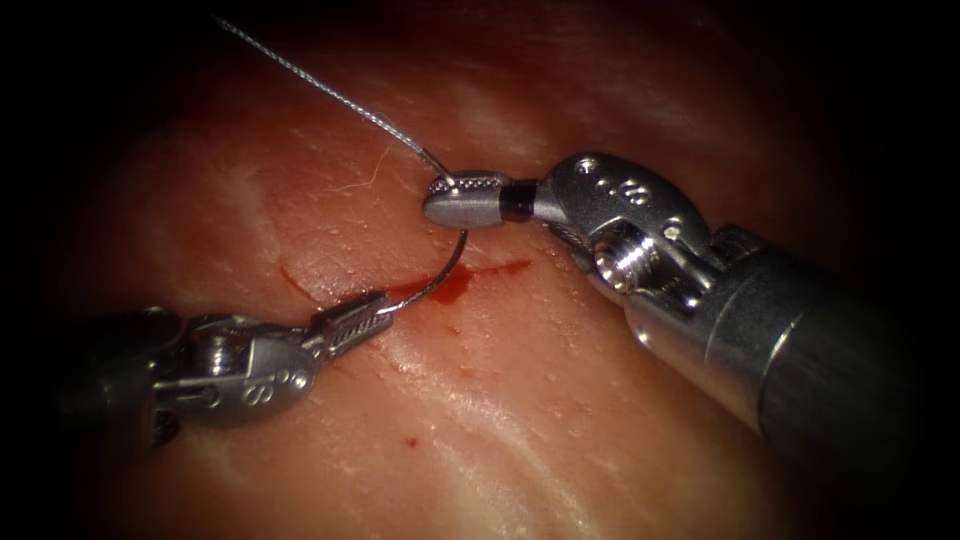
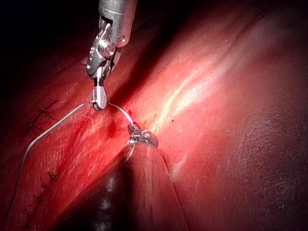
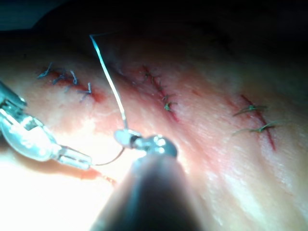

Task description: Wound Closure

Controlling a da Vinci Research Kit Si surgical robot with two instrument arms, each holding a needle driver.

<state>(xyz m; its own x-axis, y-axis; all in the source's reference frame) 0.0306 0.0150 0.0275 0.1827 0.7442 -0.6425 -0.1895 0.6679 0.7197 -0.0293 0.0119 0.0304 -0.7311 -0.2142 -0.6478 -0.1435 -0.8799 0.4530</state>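
The curved needle hangs just above the tissue, held at both ends. My left tool comes in from the lower left, jaws shut on the needle near its point. My right tool is shut on the needle's tail, where the thread joins and runs up and to the left. Below the needle's arc lies the short cut with red fluid. No part of the needle seems to be in the tissue. The left wrist view shows the needle between my left tool and right tool.
In the right wrist view, three older cuts closed with blue or green stitches lie beyond the needle. The right tool's thick shaft covers the tissue at the right. A fine loose fibre lies near the thread.
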